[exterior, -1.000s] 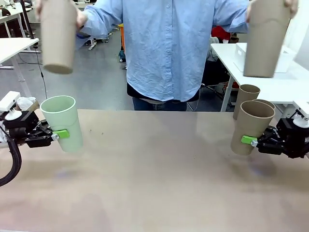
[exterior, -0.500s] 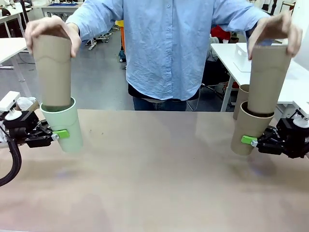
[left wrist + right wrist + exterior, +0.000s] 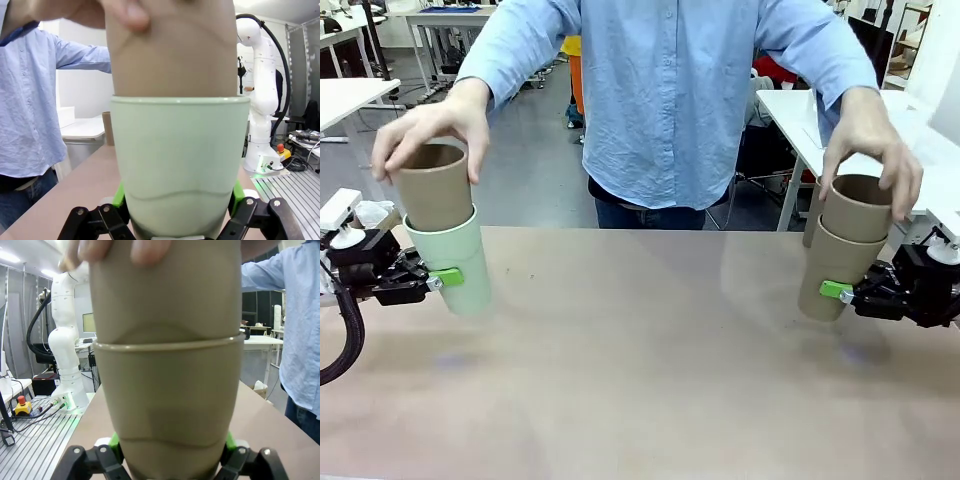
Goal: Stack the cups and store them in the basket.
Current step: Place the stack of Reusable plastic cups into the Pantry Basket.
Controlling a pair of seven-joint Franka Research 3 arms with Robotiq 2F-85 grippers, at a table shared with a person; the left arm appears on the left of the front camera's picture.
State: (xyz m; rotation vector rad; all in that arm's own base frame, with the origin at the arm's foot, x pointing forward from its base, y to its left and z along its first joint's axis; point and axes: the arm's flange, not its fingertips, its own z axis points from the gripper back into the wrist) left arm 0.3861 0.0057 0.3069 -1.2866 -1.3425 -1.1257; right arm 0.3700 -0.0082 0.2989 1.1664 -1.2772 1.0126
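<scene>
Left gripper (image 3: pixel 455 278) clamped on pale mint green tapered cup (image 3: pixel 455 255), upright, at table's left edge. Right gripper (image 3: pixel 828 290) clamped on matte tan cardboard-like cup (image 3: pixel 835 265), upright, far right. Person's hands (image 3: pixel 425 130) press a second tan cup (image 3: pixel 435 190) into each; both inserts partly nested, rims proud.

Step, as judged: brace for nesting. Keep the wrists rigid and the cups vertical. Grip firmly without denting walls, so inserts seat straight.

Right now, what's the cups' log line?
left gripper shut on pale mint-green tapered cup | right gripper shut on matte tan cup | person's hands hold tan cups inside both
</scene>
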